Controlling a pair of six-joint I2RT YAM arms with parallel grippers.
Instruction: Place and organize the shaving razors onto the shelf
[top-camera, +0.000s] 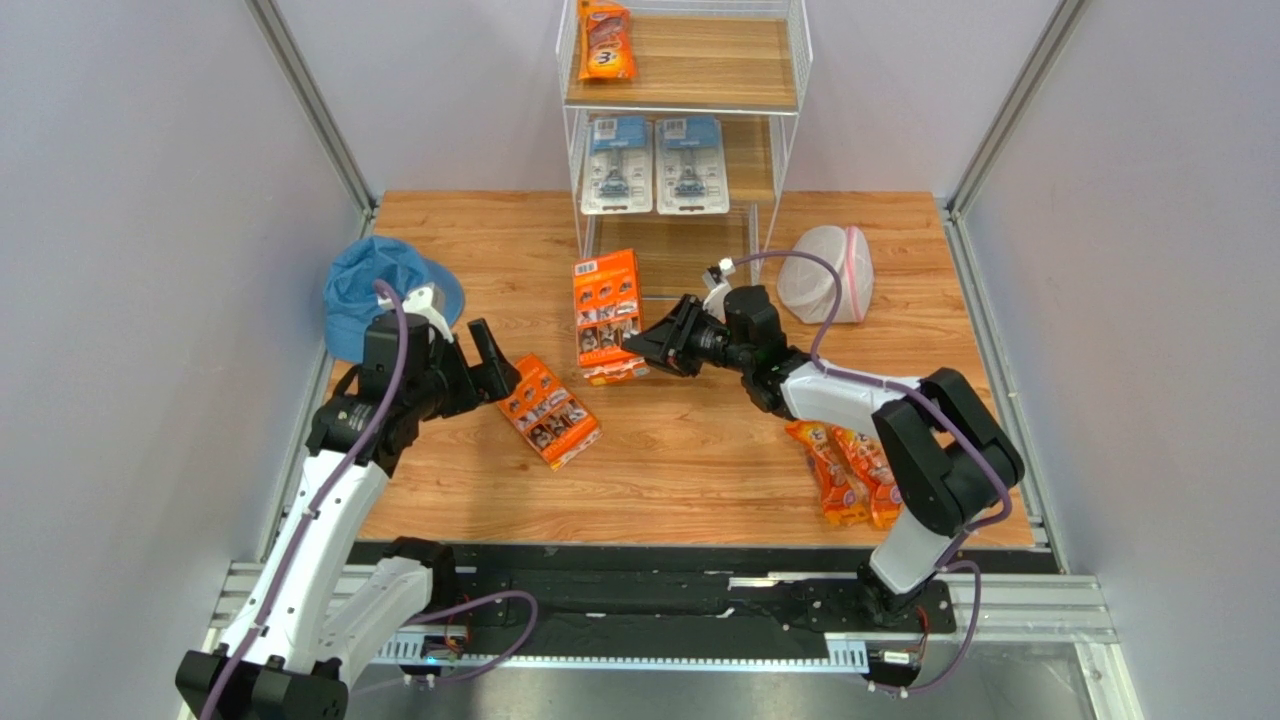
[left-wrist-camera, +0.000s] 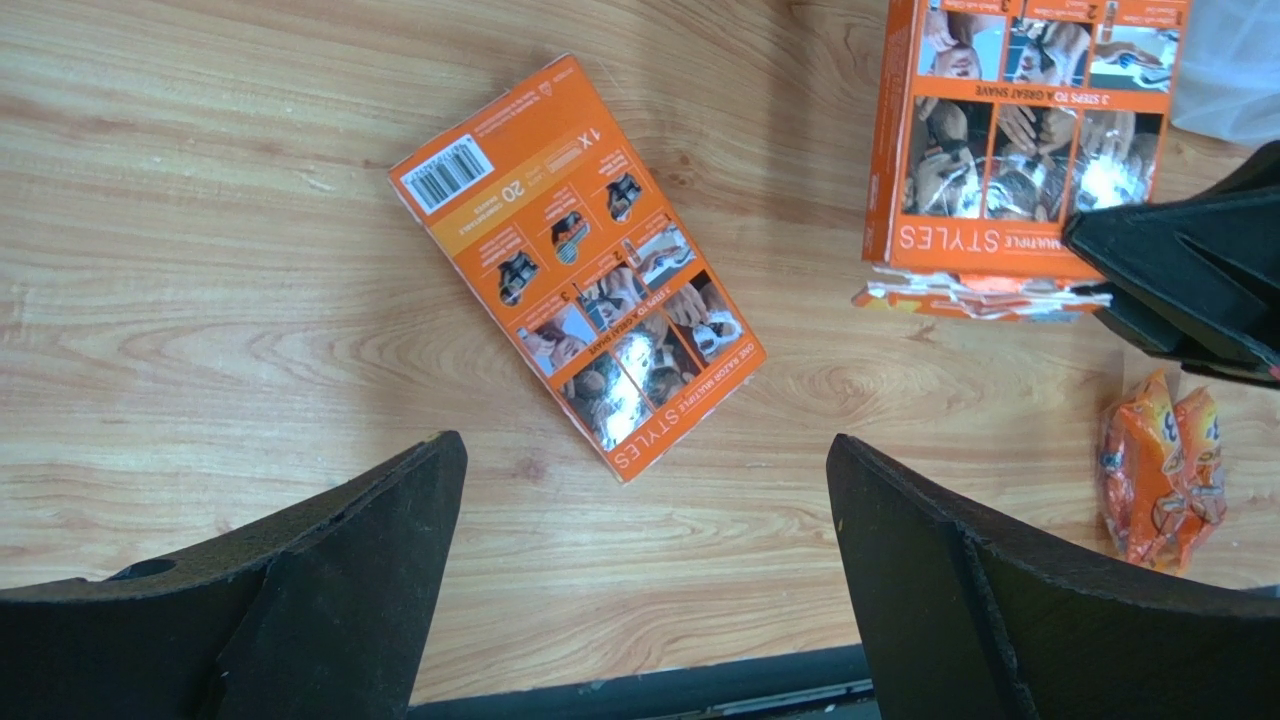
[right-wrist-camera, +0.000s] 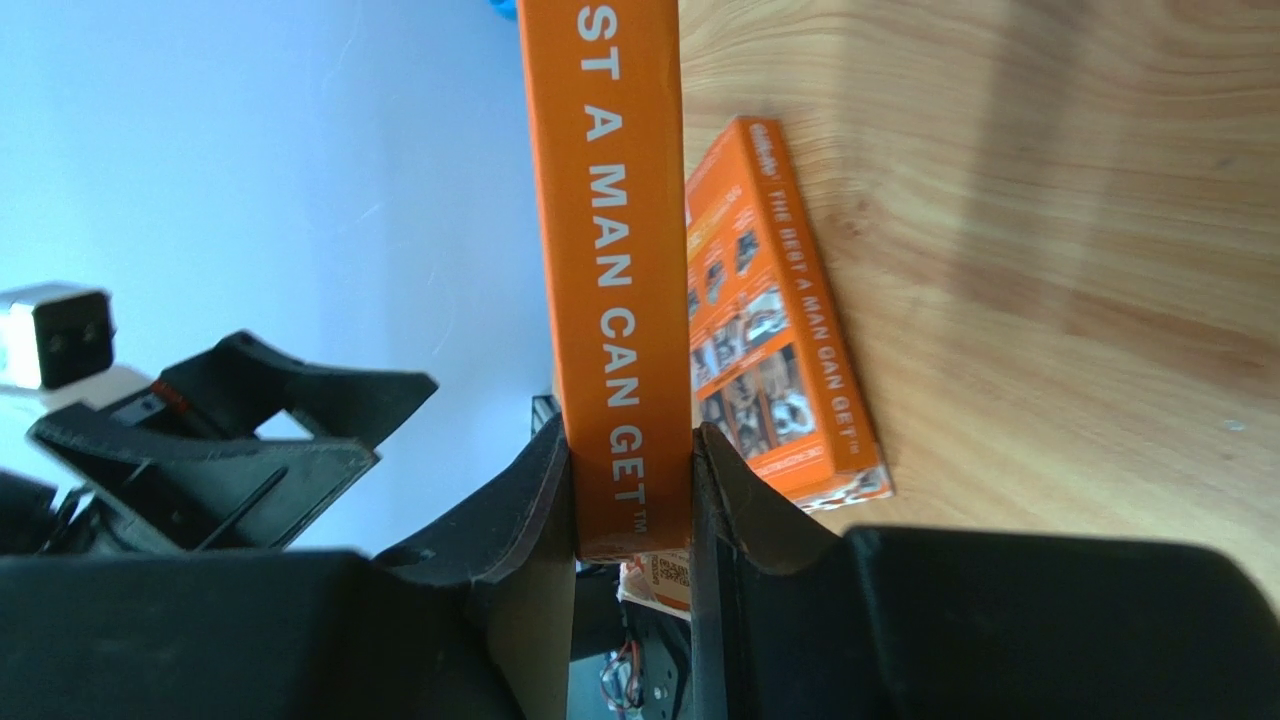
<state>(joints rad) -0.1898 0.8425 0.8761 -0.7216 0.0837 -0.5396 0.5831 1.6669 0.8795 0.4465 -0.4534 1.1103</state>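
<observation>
Nearest, in the lower right of the top view, long orange bags (top-camera: 845, 473) lie on the table (top-camera: 706, 450) beside the right arm.

Left of centre, the left pincer (top-camera: 501, 368) is spread open and holds nothing. A flat orange multi-pack (top-camera: 550, 410) lies printed side up just beside its tips. In the left wrist view this pack sits above the gap between the two fingers and is clear of both.

At centre, the right pincer (top-camera: 661, 348) is closed on a second orange multi-pack (top-camera: 607, 312). The pack is held roughly flat and is clamped at its lower right corner. The right wrist view shows its narrow edge pinched between both fingers.

Farther back, a blue hat (top-camera: 376, 293) lies at the left and a white mesh bag (top-camera: 834, 275) at the right.

At the top centre stands the shelf (top-camera: 684, 120). Its top board holds one orange bag (top-camera: 606, 41), and its middle board holds two blister cards (top-camera: 616, 165) side by side.
</observation>
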